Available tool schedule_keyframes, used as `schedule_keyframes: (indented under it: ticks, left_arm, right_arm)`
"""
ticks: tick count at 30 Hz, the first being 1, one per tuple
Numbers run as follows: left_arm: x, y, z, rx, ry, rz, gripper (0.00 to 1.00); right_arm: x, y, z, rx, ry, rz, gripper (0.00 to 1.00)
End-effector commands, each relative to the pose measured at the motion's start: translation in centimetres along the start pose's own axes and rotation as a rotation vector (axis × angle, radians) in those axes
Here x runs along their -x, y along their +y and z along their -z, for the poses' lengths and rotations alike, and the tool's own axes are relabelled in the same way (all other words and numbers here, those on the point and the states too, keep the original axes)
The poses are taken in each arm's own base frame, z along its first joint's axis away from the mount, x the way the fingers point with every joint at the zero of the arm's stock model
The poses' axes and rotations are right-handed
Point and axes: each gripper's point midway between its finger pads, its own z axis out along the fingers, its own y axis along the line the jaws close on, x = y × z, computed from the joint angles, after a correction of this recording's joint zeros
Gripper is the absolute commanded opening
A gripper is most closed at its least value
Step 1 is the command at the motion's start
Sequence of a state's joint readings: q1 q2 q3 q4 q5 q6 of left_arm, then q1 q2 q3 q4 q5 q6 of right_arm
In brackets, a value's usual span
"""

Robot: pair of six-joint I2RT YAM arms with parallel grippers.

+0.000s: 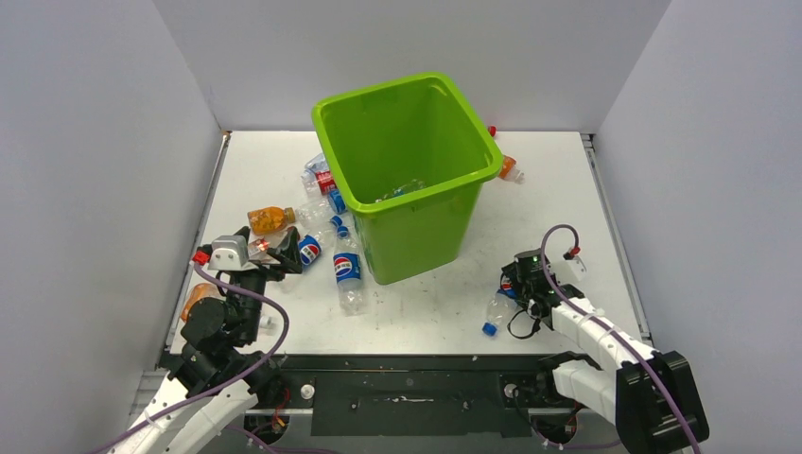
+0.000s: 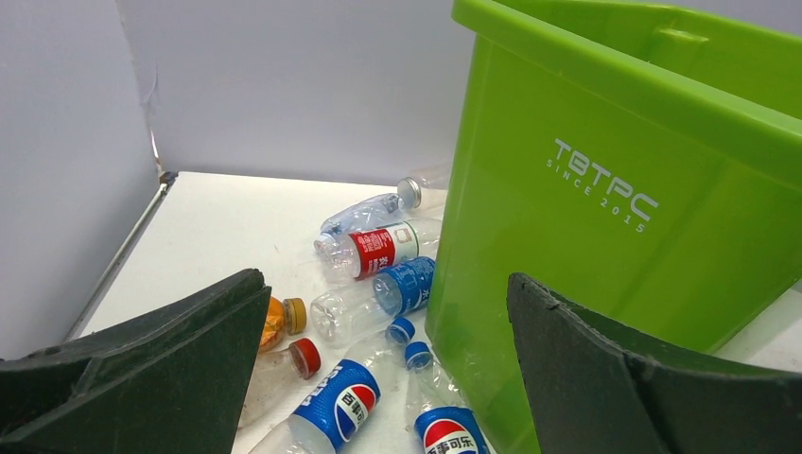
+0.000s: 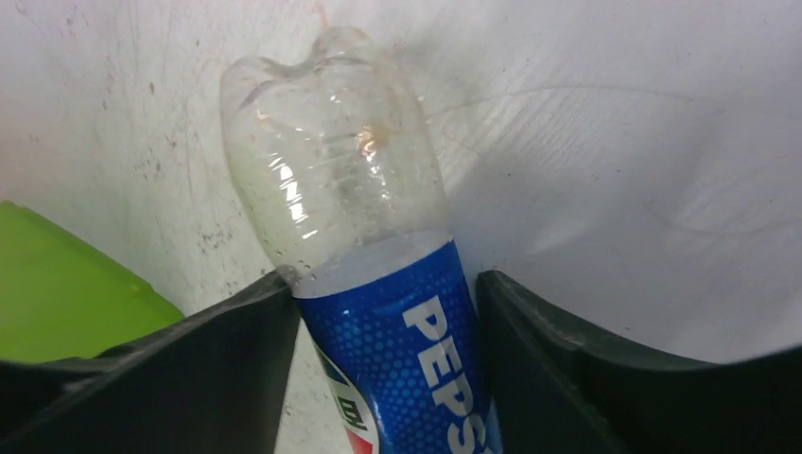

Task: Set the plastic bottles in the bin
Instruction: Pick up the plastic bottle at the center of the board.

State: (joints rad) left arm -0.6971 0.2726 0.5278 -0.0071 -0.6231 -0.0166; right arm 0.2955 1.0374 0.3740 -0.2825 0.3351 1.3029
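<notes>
The lime-green bin [image 1: 416,222] stands mid-table, with a clear bottle [image 1: 405,189] inside it. My right gripper [image 1: 512,287] is down at the table's near right. Its fingers press both sides of a clear Pepsi bottle [image 3: 345,189] at the blue label; the bottle lies on the table [image 1: 494,312]. In the right wrist view that gripper [image 3: 383,284] straddles the label. My left gripper [image 1: 284,249] hangs open and empty left of the bin [image 2: 605,218], above several lying bottles. Between its fingers [image 2: 383,277] I see a red-labelled bottle [image 2: 378,248] and two Pepsi bottles [image 2: 336,407] [image 2: 452,430].
More bottles lie to the left of the bin, among them an orange one [image 1: 270,219] and a Pepsi one [image 1: 347,270]. Another orange bottle [image 1: 511,170] lies behind the bin's right corner. One more orange bottle [image 1: 197,301] lies by the left arm. Grey walls enclose the table.
</notes>
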Motion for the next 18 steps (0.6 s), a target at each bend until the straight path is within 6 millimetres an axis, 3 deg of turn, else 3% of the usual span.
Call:
schedule_keyframes:
  ticks: [1, 10, 14, 18]
  left_arm:
    - [1.1, -0.3, 0.0, -0.018, -0.038, 0.035, 0.96]
    - [0.7, -0.6, -0.1, -0.026, -0.027, 0.025, 0.96]
    - [0.5, -0.4, -0.2, -0.014, -0.023, 0.018, 0.96]
    - [1.2, -0.7, -0.5, -0.016, -0.039, 0.041, 0.96]
  right_arm:
    - [-0.5, -0.6, 0.5, 0.009, 0.034, 0.061, 0.59]
    - [2.3, 2.5, 4.0, 0.112, -0.004, 0.139, 0.06]
    - [7.4, 6.3, 9.6, 0.257, -0.14, 0.144, 0.05]
    - [12.2, 11.2, 17.7, 0.503, -0.247, 0.219, 0.05]
